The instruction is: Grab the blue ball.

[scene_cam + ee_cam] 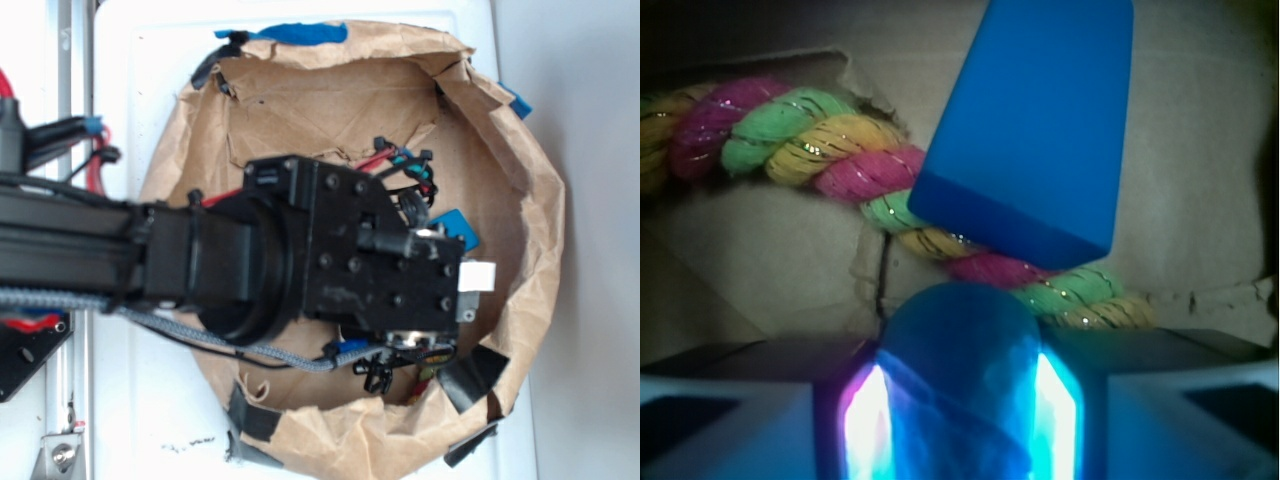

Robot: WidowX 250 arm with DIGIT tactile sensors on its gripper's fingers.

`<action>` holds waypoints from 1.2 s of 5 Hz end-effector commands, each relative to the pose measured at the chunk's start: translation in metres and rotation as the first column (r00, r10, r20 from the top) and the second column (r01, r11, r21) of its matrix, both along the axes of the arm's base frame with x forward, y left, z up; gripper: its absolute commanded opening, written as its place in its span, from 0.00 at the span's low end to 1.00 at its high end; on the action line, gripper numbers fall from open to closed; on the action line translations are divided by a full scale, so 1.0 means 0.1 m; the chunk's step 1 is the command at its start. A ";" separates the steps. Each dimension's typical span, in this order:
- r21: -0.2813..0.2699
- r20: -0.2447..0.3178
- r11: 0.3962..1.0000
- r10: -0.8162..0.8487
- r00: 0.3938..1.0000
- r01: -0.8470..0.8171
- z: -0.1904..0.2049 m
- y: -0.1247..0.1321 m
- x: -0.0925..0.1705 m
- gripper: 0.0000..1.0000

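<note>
Blue ball (958,370) bottom edge-cropped, blurred

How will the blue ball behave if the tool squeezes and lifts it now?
The blue ball sits between the lit fingers of the tool. Being round, it may roll or pop forward toward the rope. Its matte surface probably grips. It seems small, likely light.

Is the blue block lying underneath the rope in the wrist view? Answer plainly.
No. The blue block lies on top of the multicoloured rope, covering part of it, just beyond the blue ball between the fingers.
</note>
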State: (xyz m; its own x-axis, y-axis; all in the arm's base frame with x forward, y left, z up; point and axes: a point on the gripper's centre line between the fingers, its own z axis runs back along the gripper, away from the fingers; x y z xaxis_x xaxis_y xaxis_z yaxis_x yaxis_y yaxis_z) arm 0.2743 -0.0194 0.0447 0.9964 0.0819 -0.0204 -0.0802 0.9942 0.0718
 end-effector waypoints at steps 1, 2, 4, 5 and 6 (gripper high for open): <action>-0.099 0.112 0.985 0.154 0.982 -0.143 1.10 0.27 -0.09 0.00; -0.096 0.163 0.987 0.146 0.976 -0.132 1.52 0.26 -0.22 0.00; -0.090 0.216 0.988 0.142 0.966 -0.125 1.63 0.31 -0.19 0.00; -0.064 0.163 0.987 0.155 0.974 -0.147 1.55 0.26 -0.11 0.00; -0.048 0.175 0.990 0.139 0.975 -0.132 1.51 0.24 -0.10 0.00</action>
